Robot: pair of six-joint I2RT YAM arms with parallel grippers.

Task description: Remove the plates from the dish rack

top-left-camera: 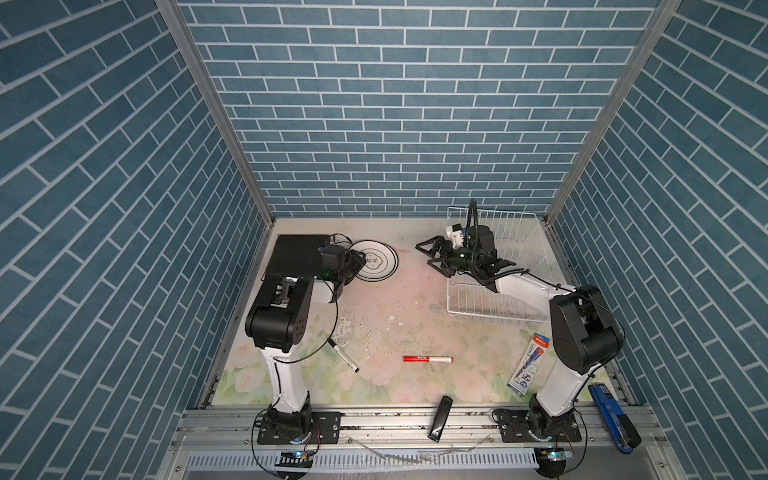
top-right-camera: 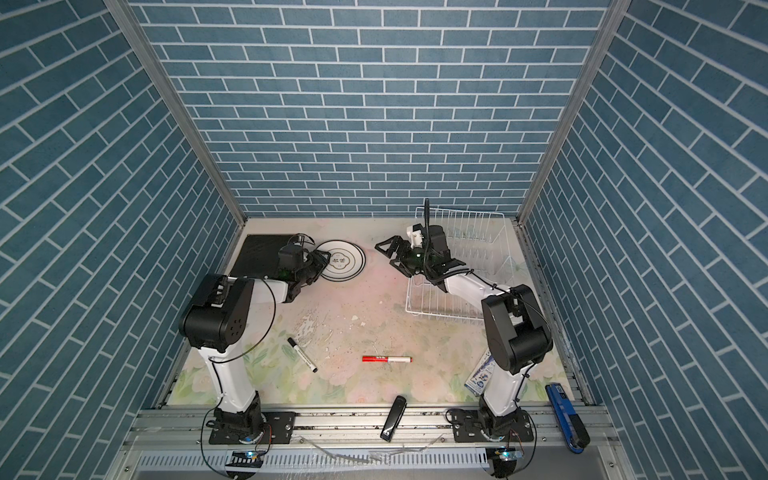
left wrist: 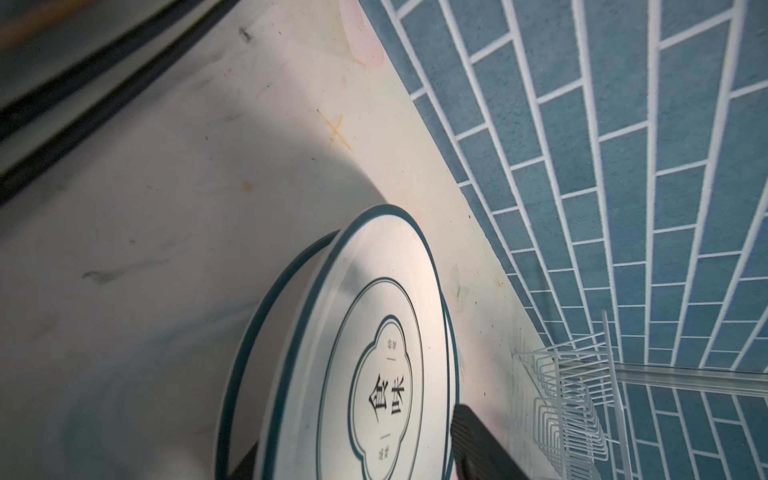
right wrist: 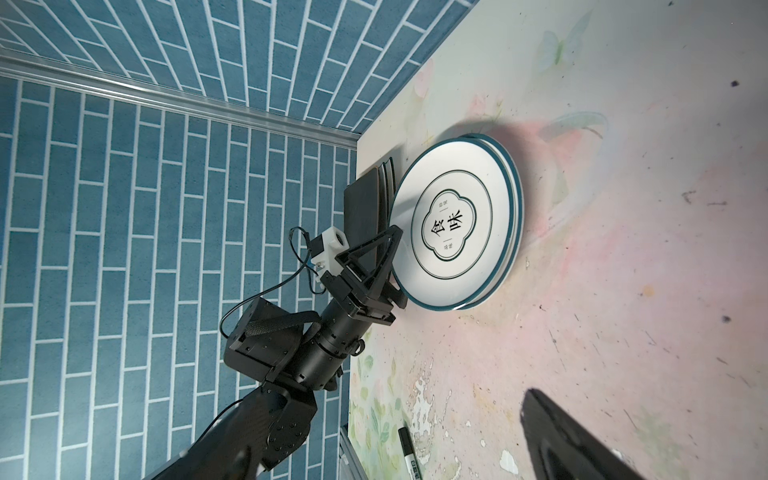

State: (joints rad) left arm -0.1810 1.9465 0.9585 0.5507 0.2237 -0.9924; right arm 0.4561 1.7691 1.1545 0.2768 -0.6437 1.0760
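Far left corner of the floral tabletop (top-left-camera: 395,311): matte-black square plate (top-left-camera: 293,253) lies flat, with more square plates (right wrist: 388,174) stacked under it. Just right, along the far edge, the round white dark-rimmed plate (top-left-camera: 376,259) with the clover motif lies on a second round plate (right wrist: 519,199). Your left gripper (top-left-camera: 356,264) is at its near-left rim, jaws apart either side of the rim, not pinching. Reads as the set-down step. Next: back out level so you don't drag the stack. Right gripper (top-left-camera: 424,254) hovers mid-table, jaws wide, empty. White wire dish rack (top-left-camera: 478,307) in the far right corner shows no plates, but the right arm (top-left-camera: 523,286) hides part, so check it. Black marker (top-left-camera: 343,360), red marker (top-left-camera: 428,358), black bar-shaped gadget (top-left-camera: 440,417), pen pack (top-left-camera: 528,363) and blue tool (top-left-camera: 613,419) sit toward the front edge, out of the way.
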